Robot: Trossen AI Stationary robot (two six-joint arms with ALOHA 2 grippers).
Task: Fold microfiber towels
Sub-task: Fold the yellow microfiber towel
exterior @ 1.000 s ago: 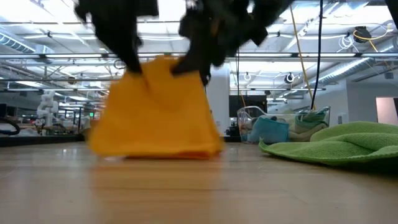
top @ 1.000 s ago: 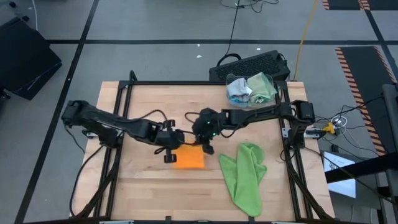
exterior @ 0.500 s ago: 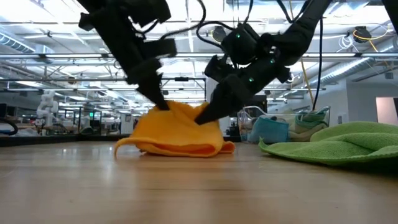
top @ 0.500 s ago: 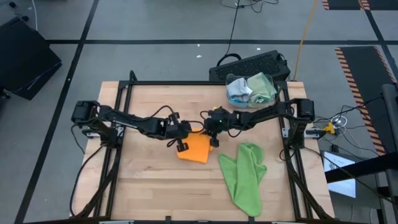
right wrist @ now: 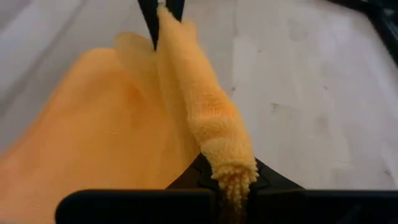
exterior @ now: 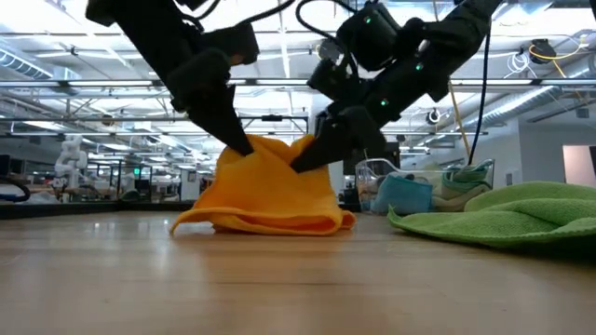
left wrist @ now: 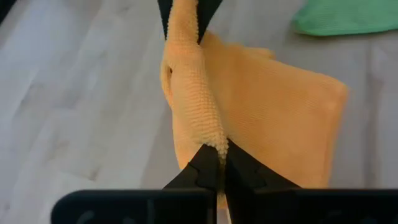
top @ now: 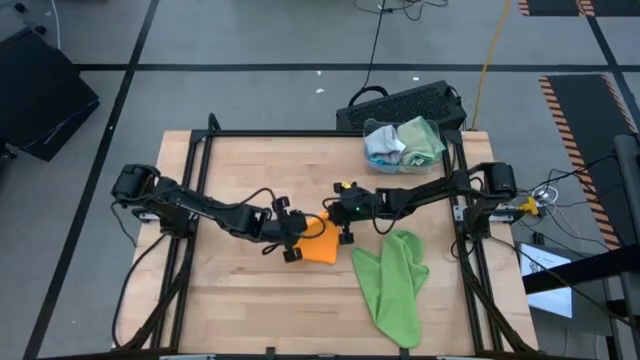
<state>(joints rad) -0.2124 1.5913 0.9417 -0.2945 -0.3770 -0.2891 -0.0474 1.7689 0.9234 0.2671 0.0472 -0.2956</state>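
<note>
An orange microfiber towel [top: 320, 246] lies bunched at the table's middle, and its top edge is held up between both grippers. It also shows in the low view [exterior: 265, 200]. My left gripper [top: 291, 238] is shut on the towel's left end. My right gripper [top: 343, 218] is shut on its right end. A lime green towel [top: 395, 280] lies spread out on the table to the right. My left gripper pinches the orange towel's raised edge [left wrist: 214, 142] between its two fingers, slanting down from the table's left [exterior: 237, 147]. The cloth there is bunched. The towel hangs below the fingers, and its lower part [exterior: 261, 223] lies on the table. My right gripper pinches the other end of the raised edge, a thick bunched roll of cloth [right wrist: 230, 163], between its two fingers. It slants down from the table's right [exterior: 312, 156]. The edge between the two grippers runs fairly straight, and the rest sags onto the table.
A clear bin [top: 405, 142] with folded towels stands at the table's far right, beside a black keyboard [top: 400, 102]. The green towel [exterior: 503, 219] lies close to the right of the orange one. Bare wood shows at the table's left and near side.
Both grippers have gone down and a little toward the table's right with the orange towel. It hung tall a second ago and slumped into a low heap on the table. They have since risen slightly, drawing its top edge up. Both stay shut on it.
</note>
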